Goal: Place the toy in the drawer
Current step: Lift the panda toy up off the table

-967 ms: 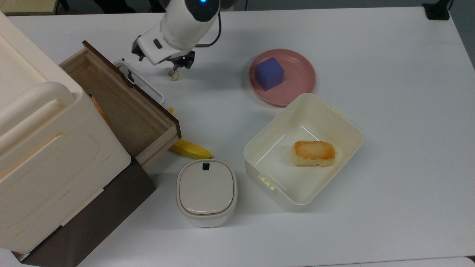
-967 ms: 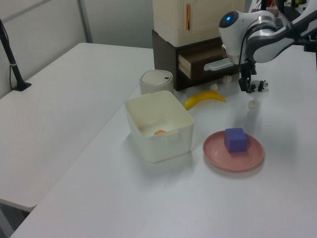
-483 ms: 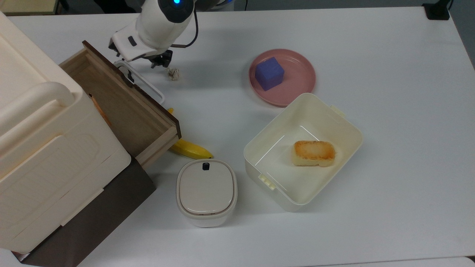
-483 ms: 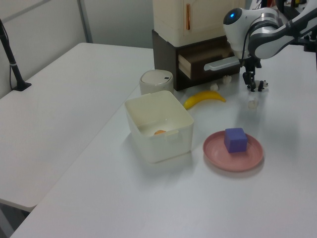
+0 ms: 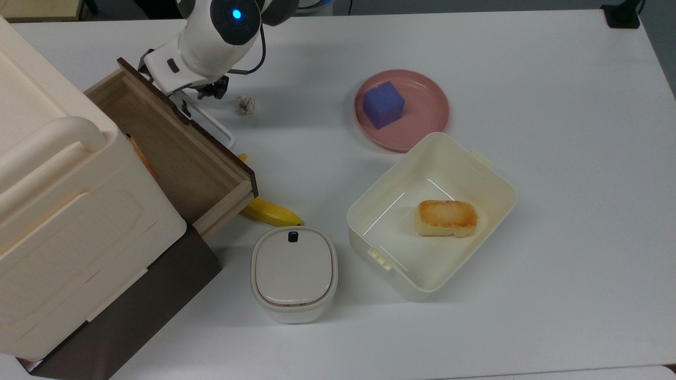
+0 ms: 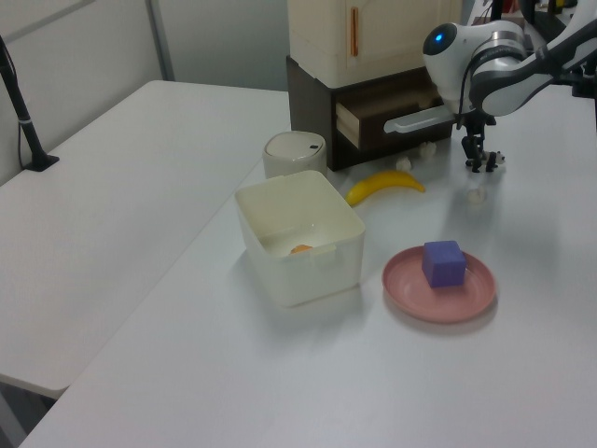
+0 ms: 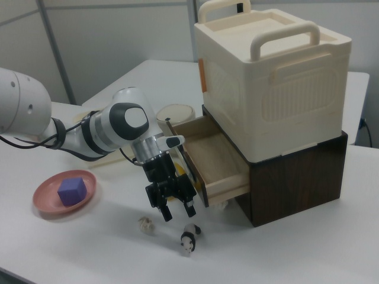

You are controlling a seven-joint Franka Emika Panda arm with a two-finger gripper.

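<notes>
The toy (image 7: 188,239), a tiny black-and-white panda, stands on the white table just in front of the drawer cabinet; in the left view the toy (image 6: 495,161) is a small speck beside the fingers. My gripper (image 7: 177,211) hangs open just above it, a little behind it, fingers spread and holding nothing. In the top view the gripper (image 5: 209,92) sits by the drawer's white loop handle (image 5: 205,120). The drawer (image 5: 170,150) is pulled out, light wood inside with a dark front panel, and nothing lies in it.
A crumpled paper wad (image 5: 246,105) lies near the gripper on the top view's right. A banana (image 5: 270,212) rests below the drawer front. A pink plate (image 5: 426,124) holds a purple cube (image 5: 383,104). A cream tub (image 5: 494,192) holds bread; a lidded container (image 5: 293,272) stands beside it.
The gripper has moved from over the paper wad toward the top view's left, ending beside the drawer handle over the toy. Nothing was picked up; the wad stayed put.
</notes>
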